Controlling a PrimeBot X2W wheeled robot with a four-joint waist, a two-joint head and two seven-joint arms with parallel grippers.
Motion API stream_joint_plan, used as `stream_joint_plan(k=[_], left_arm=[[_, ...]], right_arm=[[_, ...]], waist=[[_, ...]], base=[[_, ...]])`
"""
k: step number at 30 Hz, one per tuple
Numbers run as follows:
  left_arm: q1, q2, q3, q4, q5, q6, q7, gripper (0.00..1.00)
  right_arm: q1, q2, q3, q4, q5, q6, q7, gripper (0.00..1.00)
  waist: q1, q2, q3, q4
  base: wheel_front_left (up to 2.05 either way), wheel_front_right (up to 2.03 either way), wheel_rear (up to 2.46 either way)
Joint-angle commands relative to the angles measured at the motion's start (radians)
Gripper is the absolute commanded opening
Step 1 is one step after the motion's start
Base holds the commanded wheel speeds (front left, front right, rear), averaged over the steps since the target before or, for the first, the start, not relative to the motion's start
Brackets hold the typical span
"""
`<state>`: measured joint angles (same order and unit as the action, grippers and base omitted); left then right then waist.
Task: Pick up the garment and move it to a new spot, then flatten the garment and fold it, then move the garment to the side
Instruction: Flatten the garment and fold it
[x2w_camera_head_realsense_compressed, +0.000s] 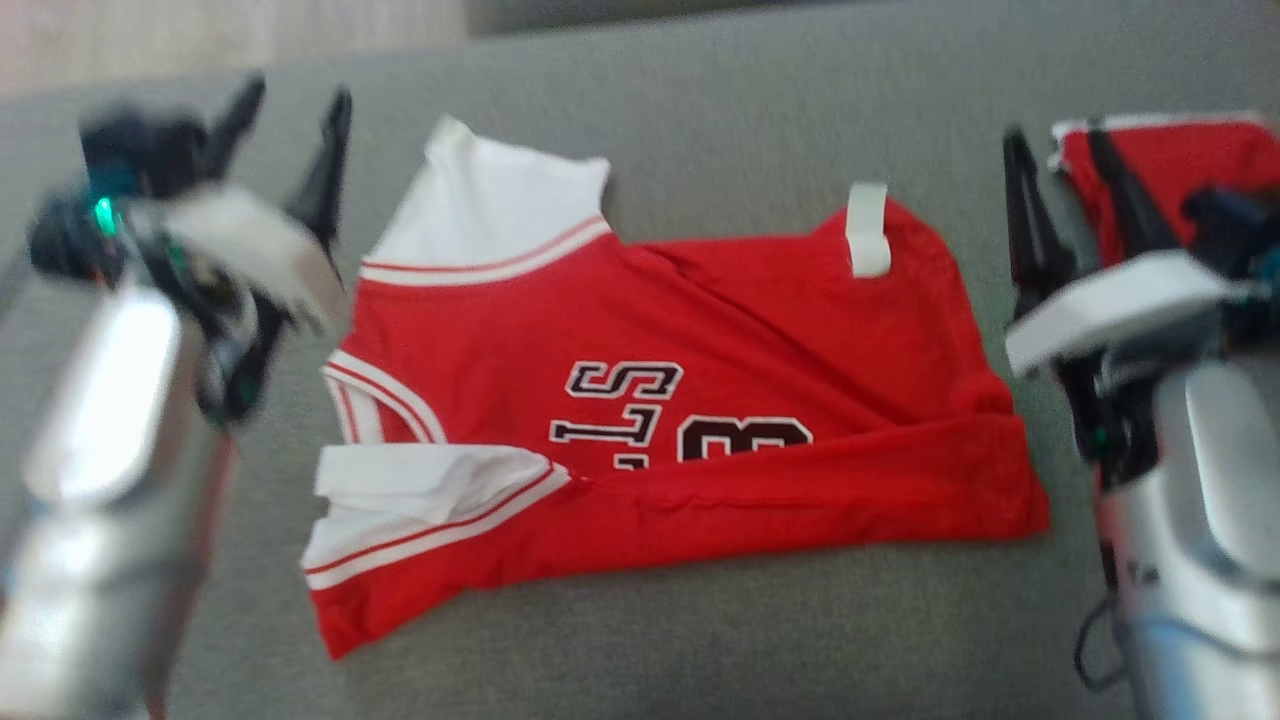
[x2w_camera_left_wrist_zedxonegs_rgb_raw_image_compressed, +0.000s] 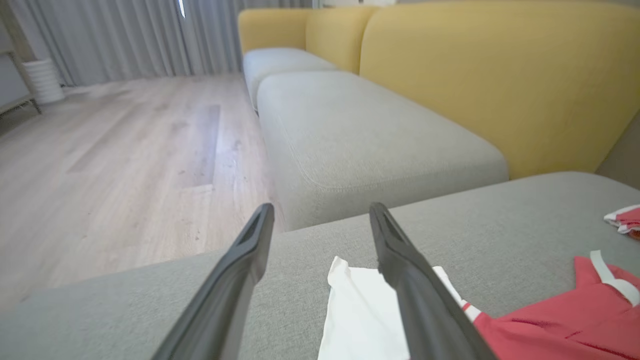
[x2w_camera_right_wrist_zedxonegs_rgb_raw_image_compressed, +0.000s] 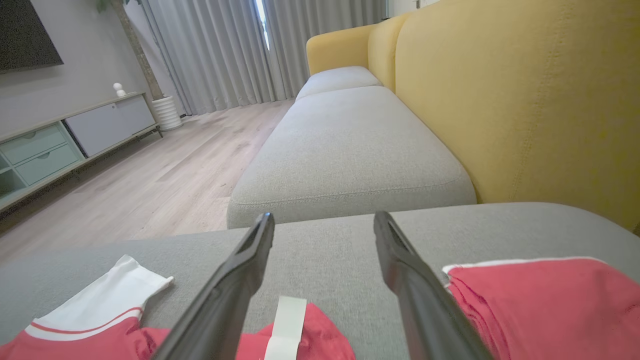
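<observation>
1. The red jersey (x2w_camera_head_realsense_compressed: 680, 330) lies spread on the grey cushion (x2w_camera_head_realsense_compressed: 750, 90), in the middle of the head view. It sits between the two grippers and appears to touch neither
2. Its near long edge is folded up over the body and covers the lower part of the black-and-white lettering (x2w_camera_head_realsense_compressed: 625, 380). A letter S and part of a numeral can be read
3. A white sleeve (x2w_camera_head_realsense_compressed: 490, 195) with red-striped trim sticks out at the jersey's far left corner. A second white-trimmed opening sits at the near left corner. A white tab (x2w_camera_head_realsense_compressed: 867, 230) lies across the far right edge
4. The left gripper (x2w_camera_head_realsense_compressed: 297, 95) stands just left of the jersey with its fingers spread wide and nothing between them. In the left wrist view one finger crosses in front of the white sleeve; whether it touches the cloth cannot be told
5. The right gripper (x2w_camera_head_realsense_compressed: 1055, 135) stands just right of the jersey, fingers equally wide apart and empty. In the right wrist view the white tab shows between the two fingers, low in the frame
6. A second red garment (x2w_camera_head_realsense_compressed: 1180, 150) with white edging lies at the far right of the cushion, beyond the right gripper and apart from the jersey
7. Both arms are blurred in the head view
8. Behind the cushion are a pale seat cushion (x2w_camera_left_wrist_zedxonegs_rgb_raw_image_compressed: 360, 135), a yellow sofa back (x2w_camera_left_wrist_zedxonegs_rgb_raw_image_compressed: 500, 85), a wooden floor (x2w_camera_left_wrist_zedxonegs_rgb_raw_image_compressed: 125, 150) and grey curtains (x2w_camera_left_wrist_zedxonegs_rgb_raw_image_compressed: 125, 35)
</observation>
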<state>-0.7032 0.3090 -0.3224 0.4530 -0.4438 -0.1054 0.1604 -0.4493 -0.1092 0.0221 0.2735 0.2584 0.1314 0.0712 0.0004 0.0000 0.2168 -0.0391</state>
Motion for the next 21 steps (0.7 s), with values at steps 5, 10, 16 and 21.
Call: stream_joint_plan(k=[5, 10, 16, 21], left_arm=[[-0.239, 0.084, -0.046, 0.145, -0.056, -0.024, 0.157, 1.00], [-0.350, 0.130, -0.172, 0.234, -0.124, -0.025, 0.262, 1.00], [-0.425, 0.168, -0.261, 0.313, -0.196, -0.025, 0.311, 1.00], [-0.451, 0.176, -0.315, 0.364, -0.238, -0.025, 0.325, 1.00]], right_arm=[[-0.143, -0.015, 0.073, -0.022, 0.020, -0.001, -0.024, 1.00], [-0.205, -0.018, 0.111, -0.011, 0.033, -0.001, -0.043, 1.00], [-0.231, -0.022, 0.127, 0.002, 0.043, -0.001, -0.057, 1.00], [-0.233, -0.025, 0.125, 0.012, 0.047, -0.001, -0.066, 1.00]], waist=[[-0.0004, 0.0000, 0.163, -0.094], [-0.0004, 0.0000, 0.220, -0.134], [-0.0004, 0.0000, 0.256, -0.161], [-0.0004, 0.0000, 0.267, -0.171]], base=[[0.00, 0.00, 0.00], [0.00, 0.00, 0.00], [0.00, 0.00, 0.00], [0.00, 0.00, 0.00]])
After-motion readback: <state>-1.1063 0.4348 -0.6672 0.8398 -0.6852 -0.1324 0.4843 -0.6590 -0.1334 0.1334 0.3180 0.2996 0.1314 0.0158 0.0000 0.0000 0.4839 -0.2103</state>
